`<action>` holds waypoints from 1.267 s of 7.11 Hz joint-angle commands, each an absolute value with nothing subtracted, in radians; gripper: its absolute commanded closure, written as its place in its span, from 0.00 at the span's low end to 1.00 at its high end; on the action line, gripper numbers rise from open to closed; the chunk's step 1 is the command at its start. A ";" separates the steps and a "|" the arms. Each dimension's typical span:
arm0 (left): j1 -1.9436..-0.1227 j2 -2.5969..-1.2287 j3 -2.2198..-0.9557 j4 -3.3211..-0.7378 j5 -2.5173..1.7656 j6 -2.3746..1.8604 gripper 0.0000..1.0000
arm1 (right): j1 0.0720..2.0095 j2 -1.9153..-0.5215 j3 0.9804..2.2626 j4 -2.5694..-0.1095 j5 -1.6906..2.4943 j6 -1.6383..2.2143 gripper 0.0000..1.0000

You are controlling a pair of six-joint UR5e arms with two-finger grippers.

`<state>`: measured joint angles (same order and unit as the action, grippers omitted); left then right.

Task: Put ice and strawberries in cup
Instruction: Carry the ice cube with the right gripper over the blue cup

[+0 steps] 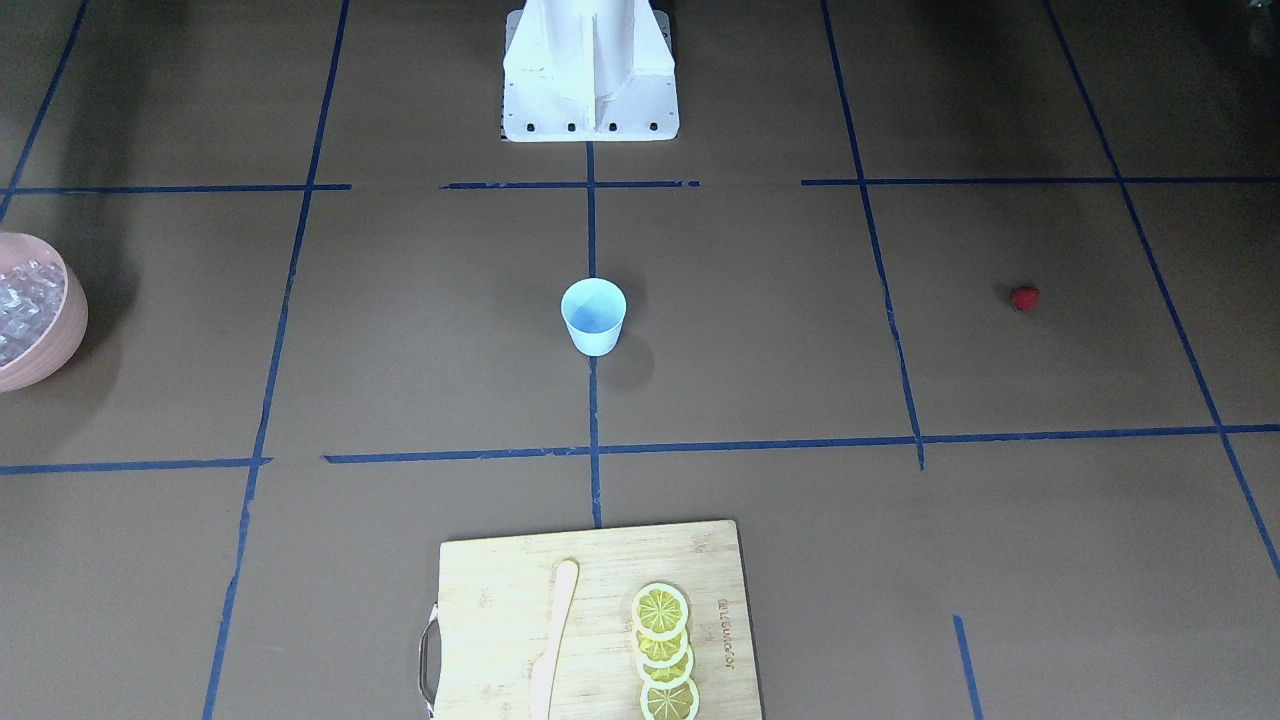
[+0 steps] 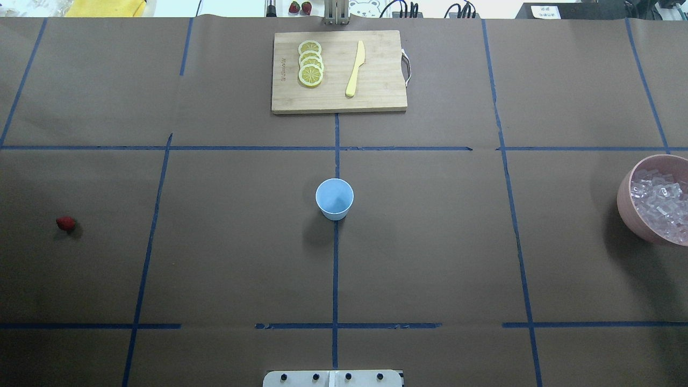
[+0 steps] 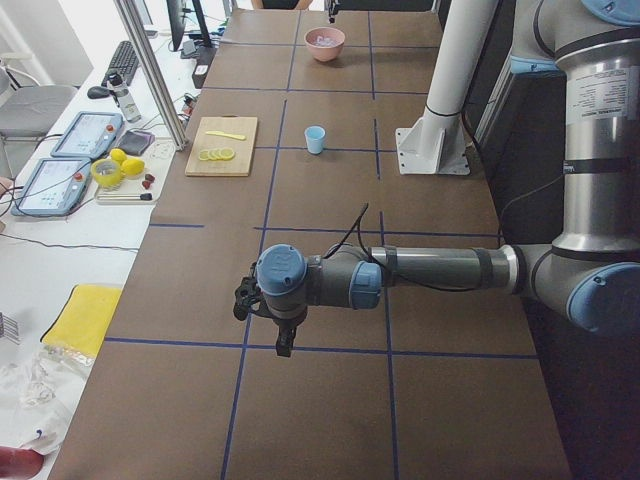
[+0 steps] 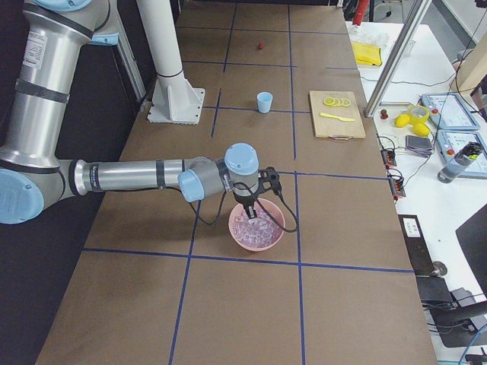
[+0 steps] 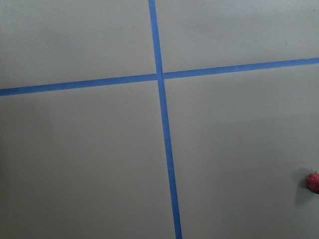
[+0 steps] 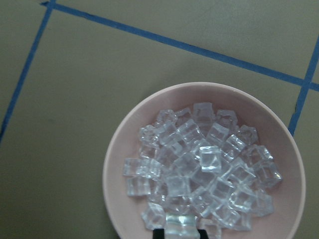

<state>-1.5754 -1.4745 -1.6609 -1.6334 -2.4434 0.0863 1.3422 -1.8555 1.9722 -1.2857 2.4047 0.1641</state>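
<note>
Brown paper marked with a blue tape grid covers the table (image 2: pixel 430 242). We see the cup (image 2: pixel 334 199) upright at the centre, on a tape line, with nothing visible inside. The strawberry (image 2: pixel 65 223) lies alone on the robot's left side, well apart from the cup. On the far right sits a pink bowl (image 2: pixel 626 201) heaped with ice (image 2: pixel 658 201). A board (image 2: pixel 376 97) at the far edge carries lemon slices (image 2: pixel 310 64) and a pale knife (image 2: pixel 355 69).

The left gripper (image 3: pixel 283 342) hangs above bare table, with the berry at the right edge of its wrist view; we cannot tell how its fingers stand. The right gripper (image 4: pixel 251 219) points down into the bowl. In its wrist view the dark fingertips (image 6: pixel 158 234) sit narrowly set on either side of one cube, which fills the gap between them.
</note>
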 commanded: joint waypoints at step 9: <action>-1.575 -1.476 -1.657 -1.669 -2.444 0.084 0.00 | 0.543 -0.908 1.748 -1.318 1.924 1.585 0.99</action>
